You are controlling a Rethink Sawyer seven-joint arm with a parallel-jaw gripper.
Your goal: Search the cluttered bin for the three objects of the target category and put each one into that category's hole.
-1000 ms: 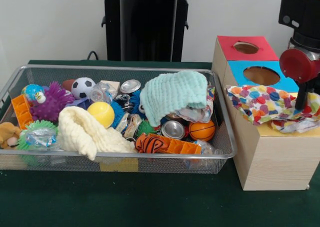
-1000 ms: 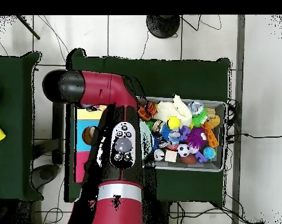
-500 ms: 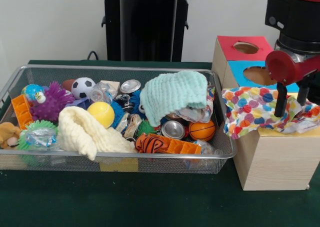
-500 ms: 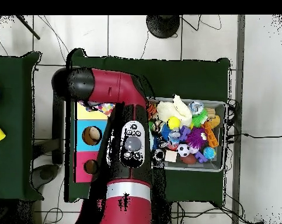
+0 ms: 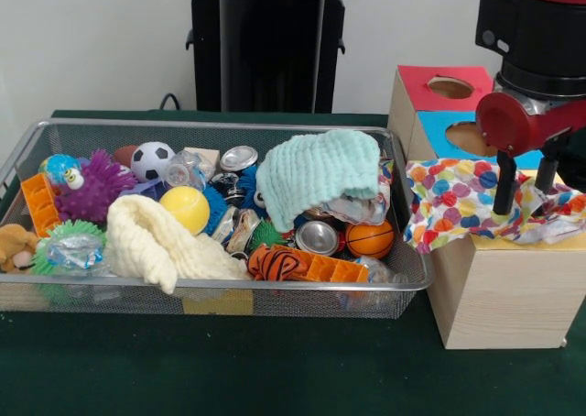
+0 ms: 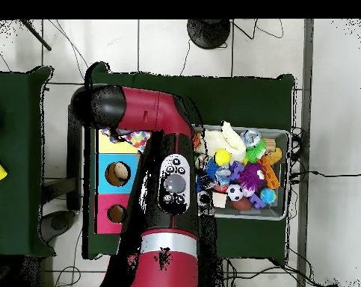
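Note:
A cloth with coloured dots (image 5: 462, 205) lies spread over the yellow top at the near end of the wooden sorting box (image 5: 494, 292) and hangs over its bin-side edge. My gripper (image 5: 523, 201) stands just above it, open, its two black fingers (image 5: 502, 185) apart with nothing between them. Behind it are the blue section's hole (image 5: 472, 137) and the red section's hole (image 5: 450, 87). In the overhead view the arm hides the gripper; the dotted cloth (image 6: 135, 138) shows on the yellow section. A mint cloth (image 5: 319, 170) and a cream cloth (image 5: 157, 240) lie in the bin.
The wire mesh bin (image 5: 37, 136) holds balls, crushed cans (image 5: 317, 237), an orange basketball (image 5: 370, 240), a yellow ball (image 5: 186, 208), a purple spiky toy (image 5: 92, 189) and an orange block (image 5: 316, 268). The box stands tight against the bin's side. In the overhead view the bin (image 6: 282, 134) sits beside the arm.
My gripper has moved sideways towards the bin over the yellow section. The dotted cloth has shifted the same way and now lies spread over the box edge.

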